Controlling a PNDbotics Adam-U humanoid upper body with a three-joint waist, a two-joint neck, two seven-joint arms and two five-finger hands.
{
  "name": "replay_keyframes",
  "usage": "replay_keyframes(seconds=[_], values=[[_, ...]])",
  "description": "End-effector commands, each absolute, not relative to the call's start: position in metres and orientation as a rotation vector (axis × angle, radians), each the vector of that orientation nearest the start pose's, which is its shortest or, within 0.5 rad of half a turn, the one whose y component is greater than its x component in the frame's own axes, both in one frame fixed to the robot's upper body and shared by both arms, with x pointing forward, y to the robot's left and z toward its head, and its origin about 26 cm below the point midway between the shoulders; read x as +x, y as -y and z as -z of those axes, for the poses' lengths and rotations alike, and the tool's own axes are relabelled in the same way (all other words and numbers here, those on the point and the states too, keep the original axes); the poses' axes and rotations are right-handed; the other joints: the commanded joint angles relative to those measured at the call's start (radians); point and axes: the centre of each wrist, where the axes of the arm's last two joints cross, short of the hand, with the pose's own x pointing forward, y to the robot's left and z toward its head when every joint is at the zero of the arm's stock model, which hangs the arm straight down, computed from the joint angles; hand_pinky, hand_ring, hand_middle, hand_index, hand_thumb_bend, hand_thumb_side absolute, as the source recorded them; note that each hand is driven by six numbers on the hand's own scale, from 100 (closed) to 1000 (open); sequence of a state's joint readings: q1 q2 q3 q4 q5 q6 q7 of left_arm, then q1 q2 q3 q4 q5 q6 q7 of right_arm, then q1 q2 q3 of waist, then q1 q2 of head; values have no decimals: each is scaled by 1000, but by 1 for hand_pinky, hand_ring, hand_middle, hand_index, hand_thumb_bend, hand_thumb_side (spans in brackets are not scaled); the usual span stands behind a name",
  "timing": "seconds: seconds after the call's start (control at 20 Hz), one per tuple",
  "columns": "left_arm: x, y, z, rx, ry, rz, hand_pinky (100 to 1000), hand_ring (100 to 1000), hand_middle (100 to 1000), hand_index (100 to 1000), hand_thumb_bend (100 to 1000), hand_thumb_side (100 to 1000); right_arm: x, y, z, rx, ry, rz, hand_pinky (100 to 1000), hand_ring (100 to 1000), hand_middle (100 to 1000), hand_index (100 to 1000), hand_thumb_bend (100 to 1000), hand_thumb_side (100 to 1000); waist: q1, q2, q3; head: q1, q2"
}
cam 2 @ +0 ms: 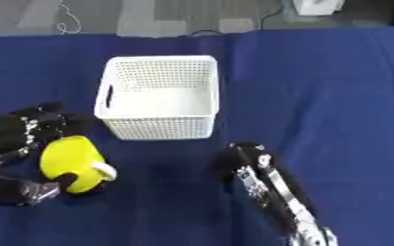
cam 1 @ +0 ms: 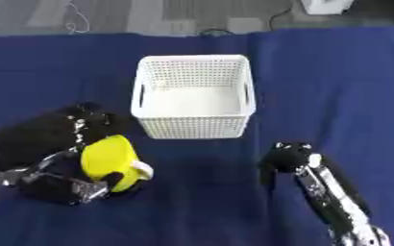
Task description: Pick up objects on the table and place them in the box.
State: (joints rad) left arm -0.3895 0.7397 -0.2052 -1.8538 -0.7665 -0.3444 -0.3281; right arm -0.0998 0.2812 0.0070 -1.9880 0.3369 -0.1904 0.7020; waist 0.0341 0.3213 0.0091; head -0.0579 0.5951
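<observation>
My left hand [cam 1: 62,163] sits low on the left side, with its fingers and thumb curled around something. My right hand [cam 1: 286,158] points down, fingers bent, and holds nothing.

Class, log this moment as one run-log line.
left hand: shut on yellow rounded object | right hand: idle, curled, holds nothing | white perforated plastic basket: nothing inside
</observation>
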Motion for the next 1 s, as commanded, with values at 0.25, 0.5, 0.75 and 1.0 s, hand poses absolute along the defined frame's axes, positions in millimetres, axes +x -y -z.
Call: replay_keyframes(seconds=[0.25,0.5,0.75,1.0], values=[[323,-294,-217,-1228,-2244,-2418,1000,861,914,951,211,947,277,175,-128,254,2154,-754,298,421,442,606,100,941,5,-7,-5,-8,-13],[325,-295,-214,-1227,-2247,-2426,1000,859,912,951,211,948,277,174,-130,253,2156,-757,299,422,442,606,100,946,6,0,-8,-9,-14],[327,-297,-212,-1228,-2249,-2439,1000,857,912,951,210,946,278,173,-132,251,2157,-760,299,422,443,607,100,950,7,6,-12,-9,-14],[328,-298,-210,-1232,-2272,-2416,1000,857,910,951,204,940,279,172,-133,250,2158,-762,300,422,443,607,100,953,7,10,-13,-9,-15]])
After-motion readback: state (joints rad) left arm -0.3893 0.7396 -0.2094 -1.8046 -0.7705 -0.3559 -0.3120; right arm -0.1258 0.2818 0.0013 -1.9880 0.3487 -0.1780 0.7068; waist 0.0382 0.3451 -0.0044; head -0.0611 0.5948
